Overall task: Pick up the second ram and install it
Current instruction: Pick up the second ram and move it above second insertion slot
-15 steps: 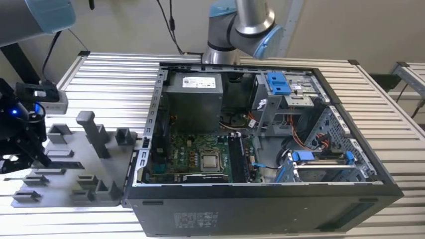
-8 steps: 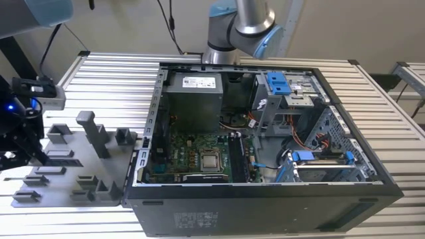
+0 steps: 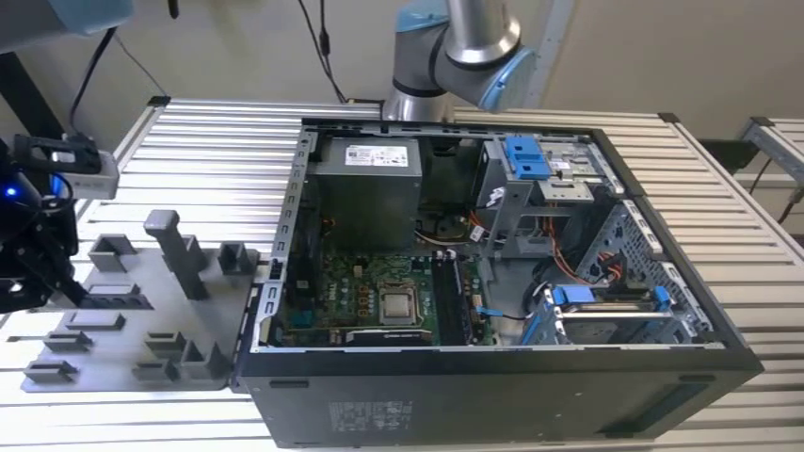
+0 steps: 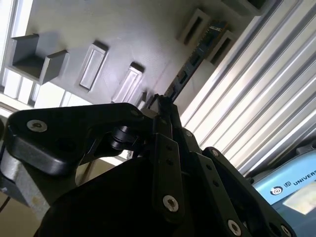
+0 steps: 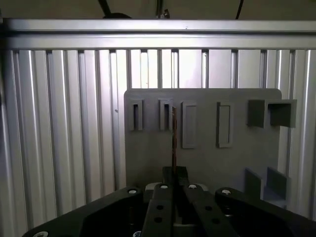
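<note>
My gripper [image 5: 174,174] is matte black. The second ram [image 4: 197,54] is dark blue-green, flecked gold. The tray [image 5: 148,163] is plain grey, and the table [image 5: 59,123] has silver ribbed stripes. The computer case [image 3: 503,400] is black with bright blue clips [image 3: 528,155].

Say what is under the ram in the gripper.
The grey tray with its slot blocks, lying on the ribbed table. The gripper covers the near end of the ram, which hides the strip of tray right beneath it.
</note>
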Robot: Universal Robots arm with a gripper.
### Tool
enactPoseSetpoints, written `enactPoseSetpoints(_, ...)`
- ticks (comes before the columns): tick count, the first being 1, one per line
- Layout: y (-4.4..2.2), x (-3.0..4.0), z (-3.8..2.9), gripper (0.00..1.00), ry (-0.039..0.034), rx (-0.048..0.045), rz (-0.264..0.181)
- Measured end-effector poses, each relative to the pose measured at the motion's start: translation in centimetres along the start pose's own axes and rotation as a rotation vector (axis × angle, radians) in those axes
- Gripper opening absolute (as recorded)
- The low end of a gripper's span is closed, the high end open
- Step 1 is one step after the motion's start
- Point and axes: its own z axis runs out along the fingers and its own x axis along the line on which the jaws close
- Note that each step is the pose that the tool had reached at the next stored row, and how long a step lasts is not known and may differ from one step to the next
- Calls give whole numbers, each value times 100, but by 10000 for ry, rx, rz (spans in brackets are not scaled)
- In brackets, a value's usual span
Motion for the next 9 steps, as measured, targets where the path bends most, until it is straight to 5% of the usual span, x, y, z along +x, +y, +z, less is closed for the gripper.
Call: enactPoseSetpoints(9, 1, -8, -95, 14, 0, 1, 3)
